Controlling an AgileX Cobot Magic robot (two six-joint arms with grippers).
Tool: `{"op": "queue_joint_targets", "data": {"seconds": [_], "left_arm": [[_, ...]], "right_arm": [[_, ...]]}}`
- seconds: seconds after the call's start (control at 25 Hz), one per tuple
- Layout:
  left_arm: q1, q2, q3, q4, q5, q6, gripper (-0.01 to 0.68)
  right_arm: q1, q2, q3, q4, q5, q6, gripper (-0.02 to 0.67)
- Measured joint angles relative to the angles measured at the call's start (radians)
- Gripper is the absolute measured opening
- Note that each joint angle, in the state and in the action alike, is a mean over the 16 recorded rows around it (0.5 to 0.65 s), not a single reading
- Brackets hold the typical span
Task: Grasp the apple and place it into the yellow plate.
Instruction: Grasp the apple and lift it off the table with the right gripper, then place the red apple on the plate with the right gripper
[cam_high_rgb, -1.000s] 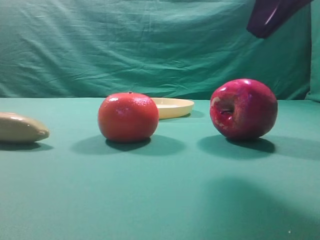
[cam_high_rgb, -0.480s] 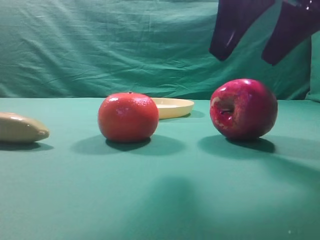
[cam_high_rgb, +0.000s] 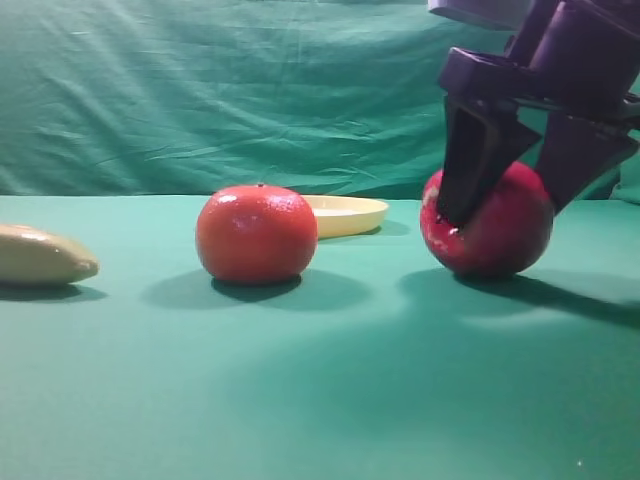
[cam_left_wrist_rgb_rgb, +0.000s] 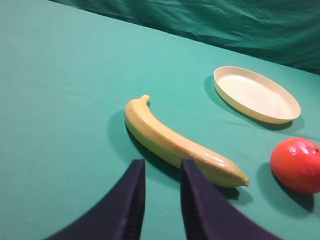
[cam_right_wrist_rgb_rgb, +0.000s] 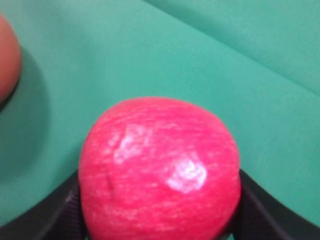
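The apple (cam_high_rgb: 490, 235) is being straddled by the spread right gripper (cam_high_rgb: 505, 205), not yet clamped, so it is likely being risked that the glossy round fruit is nudged into rolling away

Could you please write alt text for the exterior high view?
The right gripper straddles the apple on the green table. A tomato sits left, the yellow plate behind it, a banana at far left.

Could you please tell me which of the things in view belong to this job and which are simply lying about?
Part of the job:
- glossy dark crimson round apple, between the right gripper fingers
- shallow pale yellow round plate

Lying about:
- orange-red round fruit with shiny skin
- pale yellow curved banana
- left gripper, near the banana
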Motion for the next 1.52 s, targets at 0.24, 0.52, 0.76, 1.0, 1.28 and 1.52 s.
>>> {"op": "queue_joint_targets", "data": {"seconds": [0.24,0.52,0.76,1.0,1.28,1.52], "left_arm": [[0.000,0.000,0.000,0.000,0.000,0.000,0.157],[0.000,0.000,0.000,0.000,0.000,0.000,0.157],[0.000,0.000,0.000,0.000,0.000,0.000,0.157],[0.000,0.000,0.000,0.000,0.000,0.000,0.157],[0.000,0.000,0.000,0.000,0.000,0.000,0.157],[0.000,0.000,0.000,0.000,0.000,0.000,0.157]], "right_arm": [[0.001,0.082,-0.201,0.002,-0.043,-0.028,0.472],[0.016,0.266,-0.456,0.005,-0.065,-0.049,0.472],[0.034,0.416,-0.587,0.007,-0.044,-0.066,0.479],[0.047,0.479,-0.633,0.009,-0.024,-0.083,0.544],[0.040,0.415,-0.640,0.008,0.032,-0.087,0.598],[0.016,0.245,-0.640,0.004,0.156,-0.087,0.463]]}}
